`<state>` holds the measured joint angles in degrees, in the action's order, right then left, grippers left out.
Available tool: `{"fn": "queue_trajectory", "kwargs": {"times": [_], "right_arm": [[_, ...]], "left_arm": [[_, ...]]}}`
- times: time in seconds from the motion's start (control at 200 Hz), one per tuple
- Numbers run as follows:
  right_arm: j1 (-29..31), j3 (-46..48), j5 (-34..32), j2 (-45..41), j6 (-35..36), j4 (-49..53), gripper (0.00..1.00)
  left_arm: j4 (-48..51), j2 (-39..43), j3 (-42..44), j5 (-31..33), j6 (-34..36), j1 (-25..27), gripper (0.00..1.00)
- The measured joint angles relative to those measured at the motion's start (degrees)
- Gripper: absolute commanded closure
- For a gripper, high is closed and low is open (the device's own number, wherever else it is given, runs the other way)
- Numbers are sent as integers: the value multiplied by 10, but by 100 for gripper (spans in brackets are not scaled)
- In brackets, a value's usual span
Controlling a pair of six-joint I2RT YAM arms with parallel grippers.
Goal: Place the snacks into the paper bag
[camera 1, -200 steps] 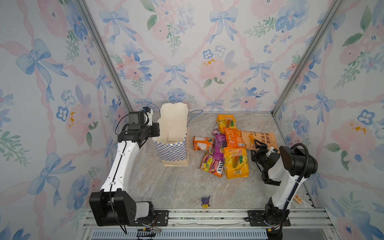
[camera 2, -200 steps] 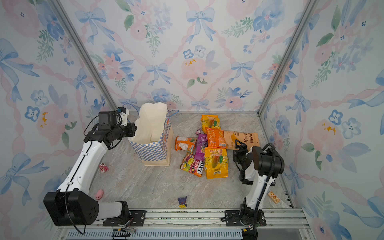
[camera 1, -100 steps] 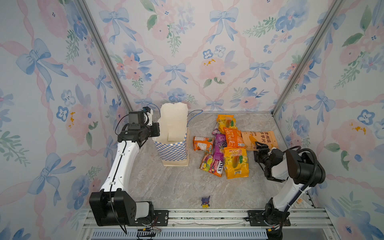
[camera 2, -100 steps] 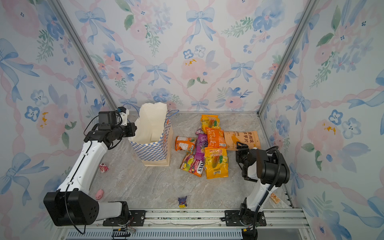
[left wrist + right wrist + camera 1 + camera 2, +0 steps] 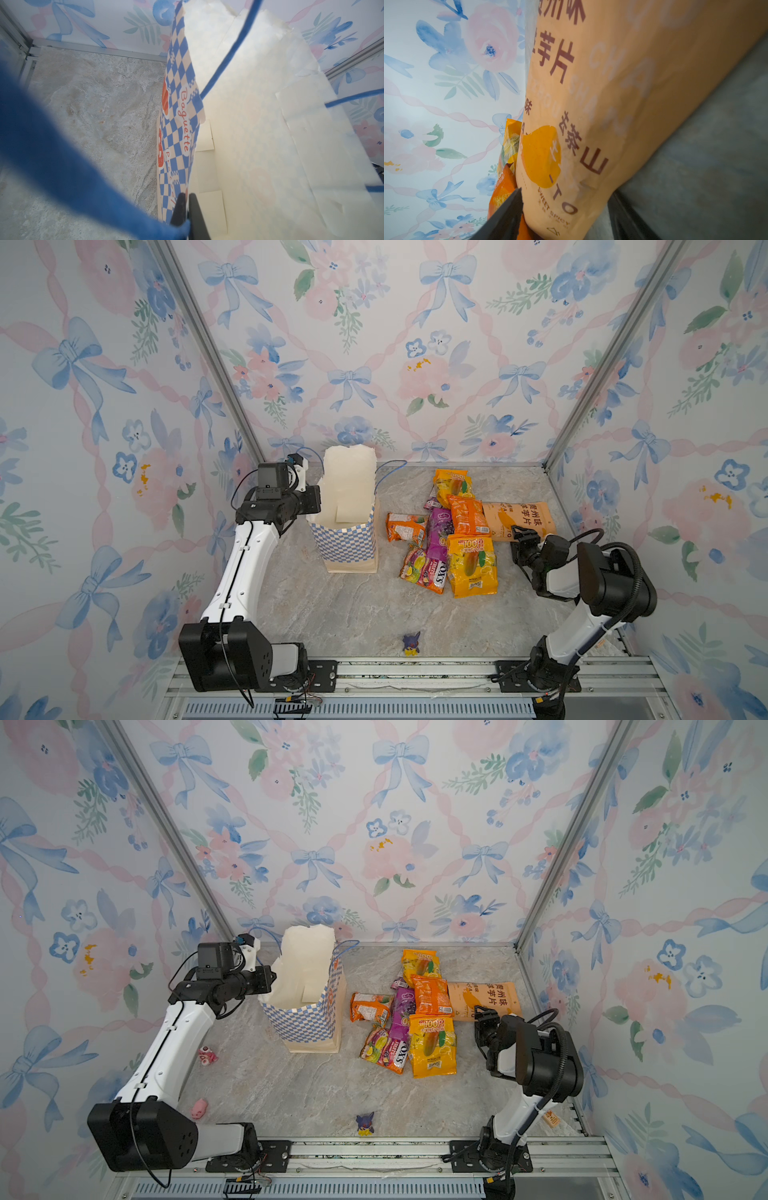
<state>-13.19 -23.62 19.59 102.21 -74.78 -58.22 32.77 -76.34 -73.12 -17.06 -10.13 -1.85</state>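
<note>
Right gripper (image 5: 525, 534) jaws narrowed around near edge of pale orange packet (image 5: 519, 517); right arm elbow swung outward toward surface's front-right corner.

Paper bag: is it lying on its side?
No: in a top view the paper bag stands upright on its cream base, with its open mouth facing up.

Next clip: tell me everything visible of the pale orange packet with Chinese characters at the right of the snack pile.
The pale orange packet is the biggest snack: matte-looking film, printed with dark red Chinese characters, faint white letters, "SWEET SPICY" and an orange chip shape. It lies flat on the table, its left end meeting the orange packet. The right claw straddles its near edge, a finger on either side; whether it grips is unclear.
</note>
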Motion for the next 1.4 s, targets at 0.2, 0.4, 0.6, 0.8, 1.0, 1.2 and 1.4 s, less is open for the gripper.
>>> {"fn": "queue_trajectory", "kwargs": {"times": [0.2,0.4,0.6,0.8,1.0,1.2,1.4], "right_arm": [[-3,0,-1,26,-1,-26,53],[-9,1,7,72,-19,-90,67],[-18,8,18,112,-48,-171,85],[-25,14,28,143,-71,-242,97],[-26,19,29,156,-78,-278,100],[-26,20,29,152,-74,-276,100],[-28,23,33,104,-41,-189,100]], "left_arm": [[0,0,0,0,0,0,100],[0,0,0,0,0,1,100],[0,0,0,0,0,1,100],[0,0,0,0,0,1,100],[0,0,0,1,0,1,100],[0,0,0,1,0,1,100],[0,0,0,0,0,1,100]]}}
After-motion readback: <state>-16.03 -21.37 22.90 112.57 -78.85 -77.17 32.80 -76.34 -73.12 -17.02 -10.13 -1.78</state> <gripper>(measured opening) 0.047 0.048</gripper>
